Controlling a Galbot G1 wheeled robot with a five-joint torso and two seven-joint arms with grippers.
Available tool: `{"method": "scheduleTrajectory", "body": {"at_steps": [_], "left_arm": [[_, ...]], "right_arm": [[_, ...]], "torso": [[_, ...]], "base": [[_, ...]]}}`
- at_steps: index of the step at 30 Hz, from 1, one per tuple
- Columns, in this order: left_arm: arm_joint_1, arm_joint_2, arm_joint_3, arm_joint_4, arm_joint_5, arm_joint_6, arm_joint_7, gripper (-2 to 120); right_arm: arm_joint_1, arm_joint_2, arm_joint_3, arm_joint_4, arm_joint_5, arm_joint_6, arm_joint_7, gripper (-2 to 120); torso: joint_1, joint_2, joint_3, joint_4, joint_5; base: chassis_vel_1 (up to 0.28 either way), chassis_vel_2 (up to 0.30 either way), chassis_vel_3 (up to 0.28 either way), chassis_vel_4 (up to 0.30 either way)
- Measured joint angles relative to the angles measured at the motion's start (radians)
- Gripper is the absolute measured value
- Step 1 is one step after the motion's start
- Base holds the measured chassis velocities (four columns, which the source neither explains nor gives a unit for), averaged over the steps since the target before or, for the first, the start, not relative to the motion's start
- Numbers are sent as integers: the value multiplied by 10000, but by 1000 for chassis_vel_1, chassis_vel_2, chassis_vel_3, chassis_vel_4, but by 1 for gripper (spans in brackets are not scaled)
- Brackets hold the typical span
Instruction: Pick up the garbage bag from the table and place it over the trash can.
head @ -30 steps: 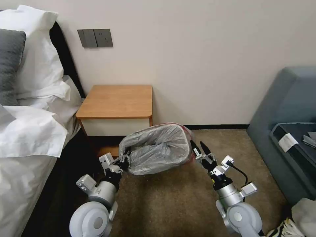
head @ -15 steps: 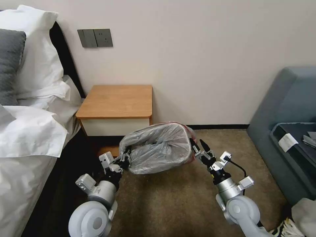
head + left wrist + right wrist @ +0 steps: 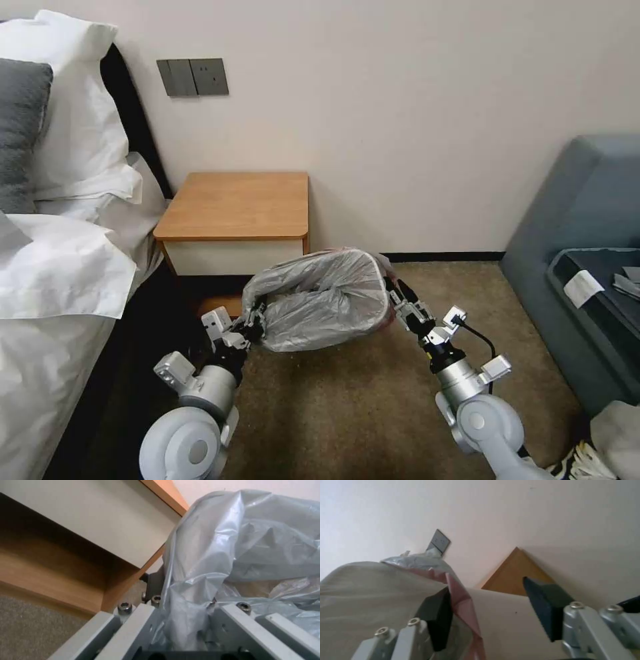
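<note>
Reaching inward since before, right tool gapes at garbage bag; left tool clamps the plastic.

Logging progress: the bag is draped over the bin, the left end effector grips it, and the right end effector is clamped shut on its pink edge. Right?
Not quite. In the right wrist view the right end effector is open beside the garbage bag's pink edge. The left end effector does grip it.

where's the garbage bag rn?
Head view: the garbage bag is draped over the trash can on the carpet, just in front of the table, between left gripper and right gripper.
</note>
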Motion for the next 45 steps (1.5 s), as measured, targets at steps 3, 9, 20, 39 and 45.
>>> {"method": "scheduleTrajectory", "body": {"at_steps": [3, 9, 20, 39, 45], "left_arm": [[34, -3, 6, -23, 6, 1, 0, 3], [56, 8, 4, -108, 26, 4, 0, 3], [170, 28, 3, -285, -5, 37, 339, 3], [372, -17, 61, -582, 14, 104, 352, 3], [223, -63, -2, -572, 121, 242, 28, 3]], "right_arm": [[16, -8, -7, 19, 11, 0, 10, 41], [39, -23, -24, 46, 18, -4, 58, 22], [203, -88, -55, 19, -313, -141, 675, 0], [852, -106, -113, -872, -1241, -56, 1308, -1], [90, 14, 273, -194, -2367, 115, 1499, 18]], "torso": [[0, 0, 0, 1, 0], [0, 0, 0, 0, 1], [0, 0, 0, 0, 0], [0, 0, 0, 1, 1], [0, 0, 0, 0, 0]], "base": [[0, 0, 0, 0], [0, 0, 0, 0], [0, 0, 0, 0], [0, 0, 0, 0], [0, 0, 0, 0]]}}
